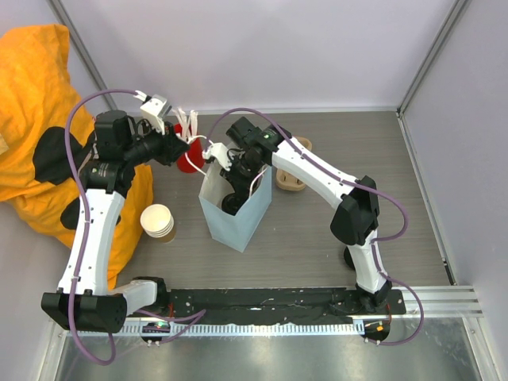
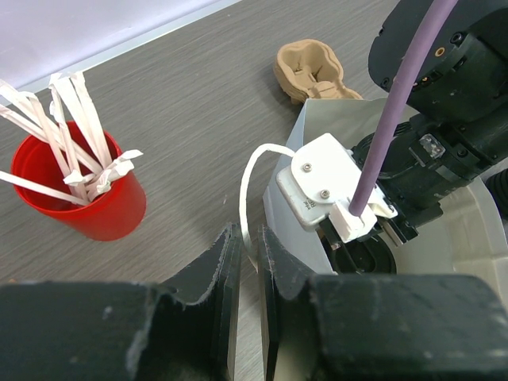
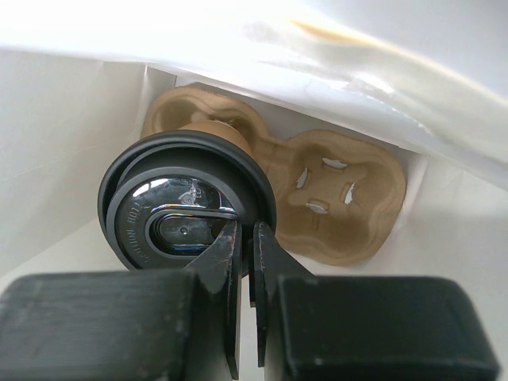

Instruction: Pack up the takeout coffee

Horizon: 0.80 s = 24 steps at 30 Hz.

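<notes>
A grey wood-grain table (image 1: 333, 238) fills the top view, boxed in by white walls, with a heap of orange cloth (image 1: 32, 95) at its left edge. A pale blue paper bag (image 1: 238, 226) stands open in the middle. The left gripper (image 1: 200, 161) holds the bag's white cord handle above the left rim, just beside a red cup (image 1: 187, 161) of white stirrers. The right gripper (image 1: 232, 202) is sunk inside the bag's mouth. A stack of lidless paper cups (image 1: 158, 222) stands to the left of the bag, and a pulp cup carrier (image 1: 291, 181) lies on the table behind the right arm.

From the left wrist, the two black fingers (image 2: 226, 274) are pressed close on the bag's white cord handle (image 2: 246, 190), which runs down into the narrow gap between them. The red cup stands apart on the left, the pulp cup carrier lies beyond the bag, and the right arm's wrist dips into the opening.

From the right wrist, the bag's white inner walls close in all around. A second carrier (image 3: 341, 198) lies on the bag's floor, and the takeout coffee (image 3: 182, 214) sits upright in its left well, black lid facing up. The right fingers (image 3: 230, 270) are drawn nearly together with their tips at the lid's near rim; I cannot tell whether they pinch that rim.
</notes>
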Each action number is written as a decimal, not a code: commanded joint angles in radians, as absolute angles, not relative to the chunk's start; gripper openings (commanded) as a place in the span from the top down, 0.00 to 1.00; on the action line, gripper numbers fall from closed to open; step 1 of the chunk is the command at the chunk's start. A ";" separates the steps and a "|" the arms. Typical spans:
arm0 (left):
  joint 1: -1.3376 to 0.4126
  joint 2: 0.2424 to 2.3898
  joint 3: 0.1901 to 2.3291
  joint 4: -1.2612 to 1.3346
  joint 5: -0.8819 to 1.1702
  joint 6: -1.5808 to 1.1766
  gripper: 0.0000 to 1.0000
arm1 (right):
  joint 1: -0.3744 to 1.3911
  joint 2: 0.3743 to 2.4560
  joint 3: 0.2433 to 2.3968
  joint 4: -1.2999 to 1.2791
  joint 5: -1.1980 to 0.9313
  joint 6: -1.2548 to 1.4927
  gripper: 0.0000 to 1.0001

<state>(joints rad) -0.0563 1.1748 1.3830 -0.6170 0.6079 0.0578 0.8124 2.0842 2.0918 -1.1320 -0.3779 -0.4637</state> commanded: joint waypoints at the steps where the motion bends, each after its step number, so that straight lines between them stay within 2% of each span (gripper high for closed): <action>1: -0.046 1.146 1.379 -0.568 0.637 0.043 0.82 | 0.818 2.085 2.088 -1.097 -0.376 -0.446 0.99; 24: -0.038 1.138 1.371 -0.565 0.643 0.040 0.82 | 0.824 2.069 2.013 -1.039 -0.327 -0.426 0.99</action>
